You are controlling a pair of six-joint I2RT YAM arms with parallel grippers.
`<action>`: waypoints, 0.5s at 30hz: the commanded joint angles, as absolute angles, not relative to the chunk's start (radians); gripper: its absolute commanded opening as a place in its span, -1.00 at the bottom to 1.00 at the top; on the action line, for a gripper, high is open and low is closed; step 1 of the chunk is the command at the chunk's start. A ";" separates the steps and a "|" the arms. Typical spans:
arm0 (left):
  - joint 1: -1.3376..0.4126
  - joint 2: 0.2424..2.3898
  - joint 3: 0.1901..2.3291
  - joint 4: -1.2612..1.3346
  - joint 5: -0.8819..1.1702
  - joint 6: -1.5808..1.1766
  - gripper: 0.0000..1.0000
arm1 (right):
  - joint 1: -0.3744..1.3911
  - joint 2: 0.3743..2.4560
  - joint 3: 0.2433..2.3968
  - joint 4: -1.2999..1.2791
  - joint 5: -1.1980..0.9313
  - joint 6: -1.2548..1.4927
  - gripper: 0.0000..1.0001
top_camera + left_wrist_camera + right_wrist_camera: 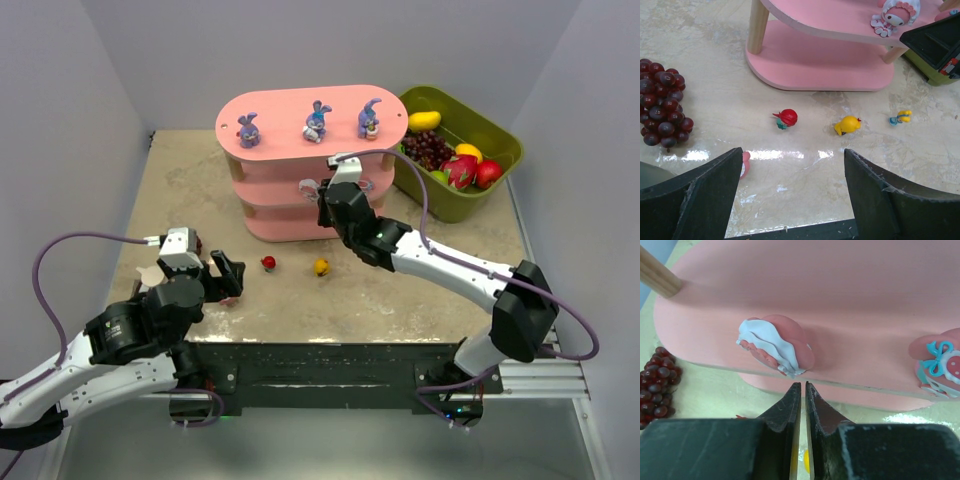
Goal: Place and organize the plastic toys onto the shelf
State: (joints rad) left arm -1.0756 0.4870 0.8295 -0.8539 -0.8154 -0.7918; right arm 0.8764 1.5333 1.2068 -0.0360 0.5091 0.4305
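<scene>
Bright, even light pours from above, only soft shadows under the shelf (280, 140), white glare streaks the glossy table (805, 175) low in my left wrist view, and my right fingers (787, 407) loom grainy and soft along the bottom edge.

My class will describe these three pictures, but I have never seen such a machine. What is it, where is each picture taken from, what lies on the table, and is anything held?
This is a robot with a left arm and a right arm, bolted at the table's near edge. One picture looks down from above and behind them. The other two come from a camera on each wrist.

Three purple-blue bunnies stand on the top board of the pink shelf. A pink-and-white toy sits on its middle board, just in front of the right tool, which is shut and empty. The left tool is open and empty.

On the table are a red toy, a yellow toy, a smaller yellow-and-blue toy and a grape bunch. A green bin holds fruit.
</scene>
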 commanded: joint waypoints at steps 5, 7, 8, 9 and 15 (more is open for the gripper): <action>-1.077 0.482 0.838 -0.839 -0.847 -0.798 0.72 | 0.871 1.540 1.259 -0.005 0.575 0.443 -0.77; -1.077 0.483 0.838 -0.842 -0.847 -0.798 0.72 | 0.870 1.543 1.262 -0.005 0.587 0.440 -0.77; -1.077 0.482 0.836 -0.841 -0.847 -0.796 0.73 | 0.868 1.545 1.267 -0.005 0.588 0.439 -0.77; -1.078 0.482 0.838 -0.841 -0.847 -0.798 0.73 | 0.867 1.546 1.270 -0.005 0.591 0.439 -0.77; -1.077 0.479 0.836 -0.842 -0.847 -0.799 0.73 | 0.859 1.569 1.293 0.018 0.601 0.431 -0.77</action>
